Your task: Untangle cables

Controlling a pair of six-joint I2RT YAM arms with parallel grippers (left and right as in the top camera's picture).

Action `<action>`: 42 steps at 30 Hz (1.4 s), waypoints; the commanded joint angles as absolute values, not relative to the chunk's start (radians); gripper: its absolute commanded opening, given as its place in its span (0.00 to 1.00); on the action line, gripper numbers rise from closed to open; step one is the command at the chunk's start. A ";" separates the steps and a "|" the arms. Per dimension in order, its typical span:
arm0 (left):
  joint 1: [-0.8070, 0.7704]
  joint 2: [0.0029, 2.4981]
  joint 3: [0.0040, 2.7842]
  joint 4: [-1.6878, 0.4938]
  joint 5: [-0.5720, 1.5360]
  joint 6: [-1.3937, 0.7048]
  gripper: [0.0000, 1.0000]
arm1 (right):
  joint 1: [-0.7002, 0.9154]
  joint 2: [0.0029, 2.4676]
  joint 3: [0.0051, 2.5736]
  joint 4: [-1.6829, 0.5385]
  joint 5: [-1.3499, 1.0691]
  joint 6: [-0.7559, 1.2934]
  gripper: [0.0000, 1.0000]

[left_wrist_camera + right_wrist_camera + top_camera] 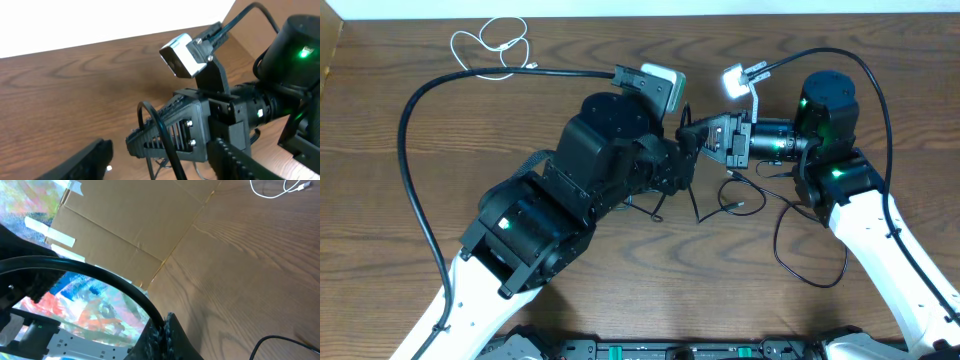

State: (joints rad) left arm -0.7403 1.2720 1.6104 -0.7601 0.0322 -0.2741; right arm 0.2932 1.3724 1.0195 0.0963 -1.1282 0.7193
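The right fingers (155,142) are pinching a thin black cord (161,126) shut, and the left fingers (92,161) are gaping open either side. Closing now is taking the cord — fingers clear of fingers.

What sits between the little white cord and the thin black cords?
Seen from overhead, the left arm's thick cable and bulky wrist lie between the white cord and the black cords.

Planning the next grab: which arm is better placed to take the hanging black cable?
Left: the left gripper is open around the black cable; the right gripper is shut, seemingly pinching it.
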 commanded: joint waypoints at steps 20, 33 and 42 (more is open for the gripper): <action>-0.736 1.272 1.621 -0.735 0.041 -0.263 0.11 | 0.296 1.361 1.026 0.089 -1.129 0.709 0.01; -0.659 1.235 1.621 -0.619 0.004 -0.311 0.07 | 0.281 1.361 1.026 -0.003 -1.129 0.659 0.71; -0.515 1.137 1.621 -0.405 0.012 -0.450 0.07 | 0.149 1.361 1.026 -0.344 -1.092 0.440 0.99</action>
